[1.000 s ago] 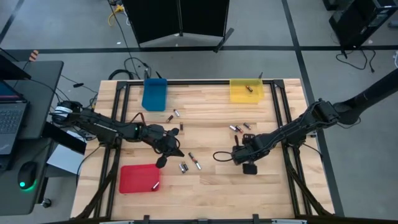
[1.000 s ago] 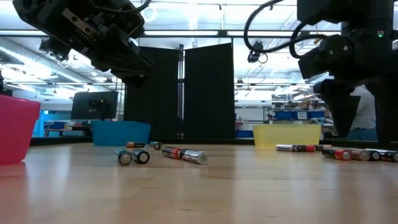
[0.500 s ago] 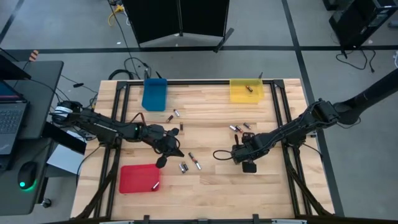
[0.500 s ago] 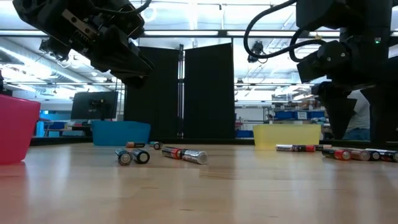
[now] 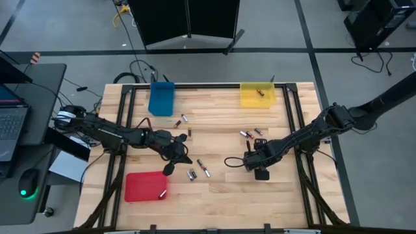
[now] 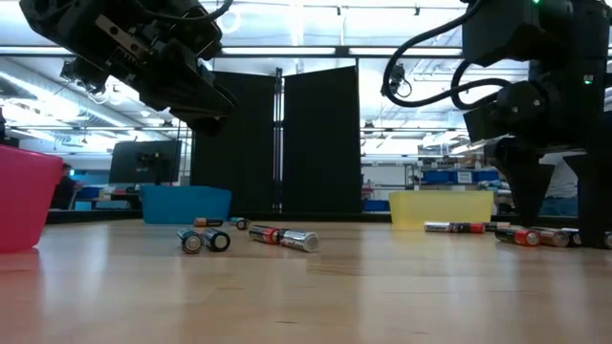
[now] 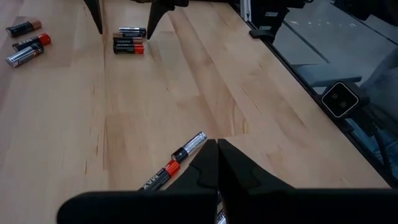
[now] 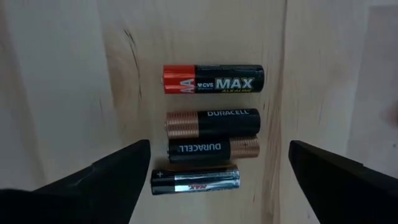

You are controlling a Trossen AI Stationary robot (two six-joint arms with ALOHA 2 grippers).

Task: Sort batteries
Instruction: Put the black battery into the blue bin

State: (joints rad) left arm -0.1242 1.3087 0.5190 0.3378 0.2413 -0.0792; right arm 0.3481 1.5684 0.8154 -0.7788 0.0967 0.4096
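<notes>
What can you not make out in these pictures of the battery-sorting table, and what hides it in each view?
- Red tray, low view: cut off by the picture's edge, and its wall hides the contents.
- Yellow tray, low view: its wall hides what lies inside.
- Batteries, high view: too small to read labels.
- Silver battery, right wrist view: label too blurred to read fully.
- Left pincer, left wrist view: its shut fingers cover part of the red-and-black battery.
</notes>
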